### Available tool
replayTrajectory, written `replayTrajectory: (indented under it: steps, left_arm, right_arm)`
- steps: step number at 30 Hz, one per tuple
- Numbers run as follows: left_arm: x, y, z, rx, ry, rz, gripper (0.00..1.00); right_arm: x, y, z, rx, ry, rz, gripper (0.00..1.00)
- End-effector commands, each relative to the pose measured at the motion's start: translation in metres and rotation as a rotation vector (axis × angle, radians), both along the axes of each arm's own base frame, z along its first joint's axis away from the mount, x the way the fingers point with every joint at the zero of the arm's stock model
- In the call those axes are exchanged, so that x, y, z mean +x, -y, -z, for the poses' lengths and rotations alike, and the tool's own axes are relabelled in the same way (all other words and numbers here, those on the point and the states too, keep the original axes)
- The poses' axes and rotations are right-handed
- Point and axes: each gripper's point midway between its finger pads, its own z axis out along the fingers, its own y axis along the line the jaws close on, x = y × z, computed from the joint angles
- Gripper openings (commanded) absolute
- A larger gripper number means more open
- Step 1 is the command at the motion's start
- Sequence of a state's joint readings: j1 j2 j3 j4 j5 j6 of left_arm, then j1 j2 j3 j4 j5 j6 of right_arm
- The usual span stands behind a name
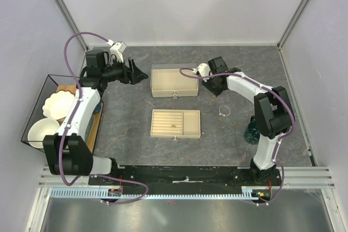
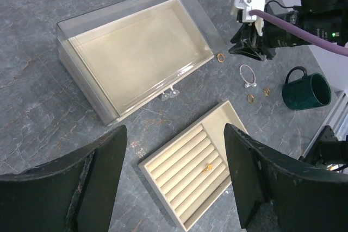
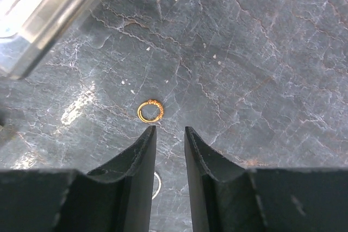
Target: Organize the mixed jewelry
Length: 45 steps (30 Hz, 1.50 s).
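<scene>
A small gold ring (image 3: pixel 150 111) lies on the dark stone table just beyond my right gripper's (image 3: pixel 169 130) tips. The jaws stand a narrow gap apart and hold nothing. The same ring (image 2: pixel 221 56) shows in the left wrist view beside the right gripper (image 2: pixel 249 51). A thin silver hoop (image 1: pixel 224 111) and two more gold rings (image 2: pixel 250 98) (image 2: pixel 266 91) lie nearby. One gold ring (image 2: pixel 207 166) sits in the beige slotted tray (image 1: pixel 190 123). My left gripper (image 1: pixel 139 73) is open and empty, raised left of the clear-lidded box (image 1: pixel 174 82).
A dark green mug (image 1: pixel 252 133) stands by the right arm's base. A wire basket (image 1: pixel 32 134) with white bowls (image 1: pixel 58 104) sits at the table's left edge. The clear box's corner (image 3: pixel 43 14) lies close to the right gripper's upper left.
</scene>
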State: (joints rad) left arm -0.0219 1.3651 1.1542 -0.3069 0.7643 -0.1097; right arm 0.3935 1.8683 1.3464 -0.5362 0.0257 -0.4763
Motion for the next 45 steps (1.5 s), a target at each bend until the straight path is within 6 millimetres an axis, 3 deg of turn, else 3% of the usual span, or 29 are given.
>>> replayTrajectory:
  steps: [1,9,41,45]
  left_arm:
    - [-0.003,0.003,-0.003,0.006,0.036,0.045,0.79]
    - [-0.002,0.003,-0.001,0.012,0.039,0.043,0.79]
    - [-0.002,0.002,-0.001,0.017,0.047,0.043,0.79]
    - [-0.003,0.003,0.0,0.016,0.044,0.045,0.79]
  right_arm:
    - [0.013,-0.007,0.002,0.035,0.02,-0.047,0.35]
    - [0.012,-0.007,0.018,0.037,-0.016,-0.063,0.32]
    - [0.012,-0.002,0.05,0.024,-0.087,-0.078,0.22]
    - [0.009,-0.001,0.054,0.021,-0.105,-0.082,0.15]
